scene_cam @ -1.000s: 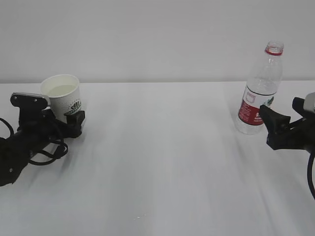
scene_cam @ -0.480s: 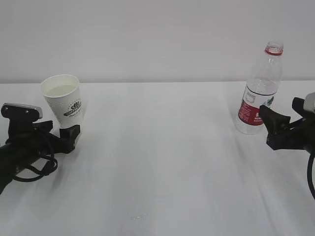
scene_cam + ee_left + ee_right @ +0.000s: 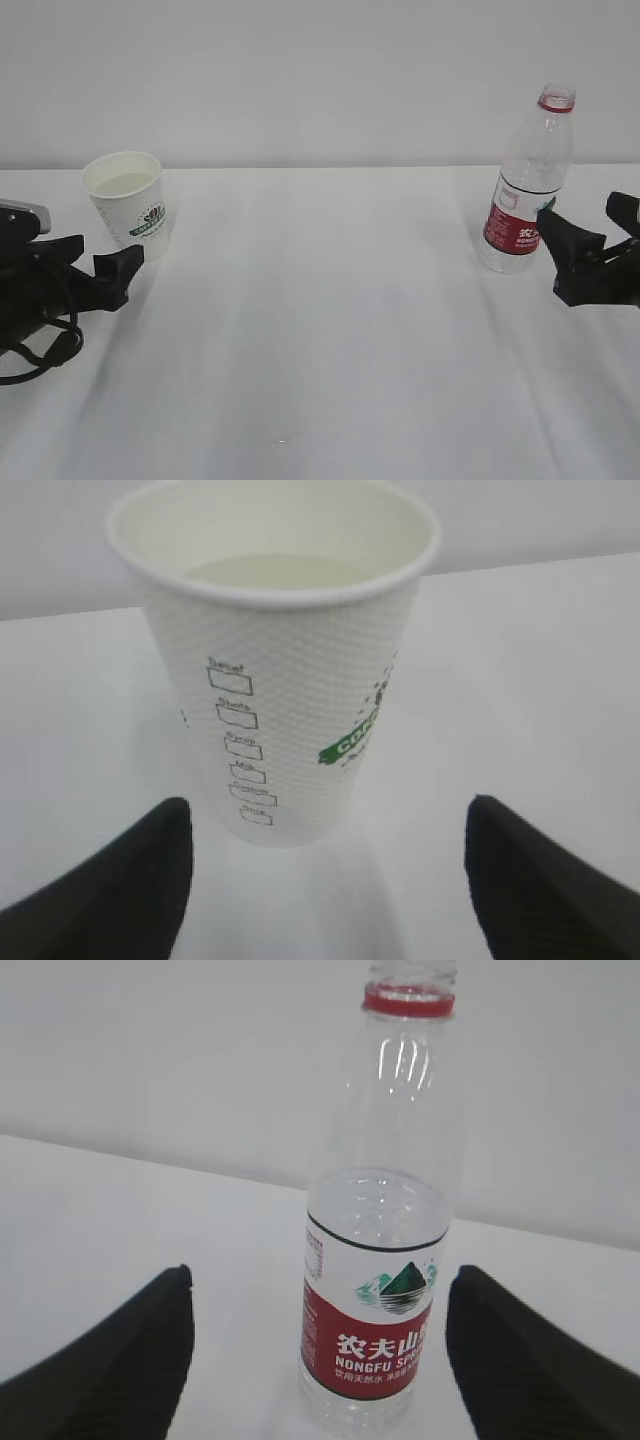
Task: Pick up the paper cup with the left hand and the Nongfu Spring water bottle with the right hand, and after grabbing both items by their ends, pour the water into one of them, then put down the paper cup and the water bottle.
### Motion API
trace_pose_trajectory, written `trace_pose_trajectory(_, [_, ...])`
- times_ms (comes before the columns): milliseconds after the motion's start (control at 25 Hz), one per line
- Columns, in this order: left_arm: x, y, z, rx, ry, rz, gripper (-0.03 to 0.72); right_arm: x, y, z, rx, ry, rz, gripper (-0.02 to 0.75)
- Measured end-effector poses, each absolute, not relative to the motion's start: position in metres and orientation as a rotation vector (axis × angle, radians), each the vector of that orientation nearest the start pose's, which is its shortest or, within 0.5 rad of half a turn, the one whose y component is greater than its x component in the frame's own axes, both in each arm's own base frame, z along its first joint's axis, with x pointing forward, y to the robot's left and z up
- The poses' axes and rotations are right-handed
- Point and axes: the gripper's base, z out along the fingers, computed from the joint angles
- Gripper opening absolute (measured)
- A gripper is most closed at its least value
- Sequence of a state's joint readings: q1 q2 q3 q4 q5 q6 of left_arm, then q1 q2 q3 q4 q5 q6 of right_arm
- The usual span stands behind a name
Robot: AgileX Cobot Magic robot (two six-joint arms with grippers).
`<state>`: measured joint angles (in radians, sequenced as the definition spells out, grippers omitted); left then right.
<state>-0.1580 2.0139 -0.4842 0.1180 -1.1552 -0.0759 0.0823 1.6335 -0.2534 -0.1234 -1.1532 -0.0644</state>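
A white table (image 3: pixel 330 330) meets a plain white wall. We see the cup (image 3: pixel 129 203) upright at far left, dead ahead of our left gripper (image 3: pixel 325 880), whose fingers stand wide apart and hold nothing. The bottle (image 3: pixel 528 185) stands upright at far right, capless, just before the right gripper (image 3: pixel 318 1350), equally wide and empty. The cup holds water; each arm is nearest its own item.

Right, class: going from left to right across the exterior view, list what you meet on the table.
left hand → paper cup → Nongfu Spring water bottle → right hand
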Motion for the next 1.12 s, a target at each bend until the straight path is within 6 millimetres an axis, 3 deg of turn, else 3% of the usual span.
trace_pose_trajectory(320, [0.258,-0.051,0.124,0.197,1.798,-0.233,0.615,0.223,0.029,0.178,-0.245,1.598,0.066,0.589])
trace_pose_trajectory(800, [0.23,-0.047,0.196,0.208,1.624,-0.216,0.603,0.204,0.026,0.21,-0.236,1.566,0.052,0.589])
trace_pose_trajectory(1120, [0.204,-0.041,0.232,0.21,1.588,-0.184,0.594,0.191,0.024,0.225,-0.235,1.568,0.036,0.588])
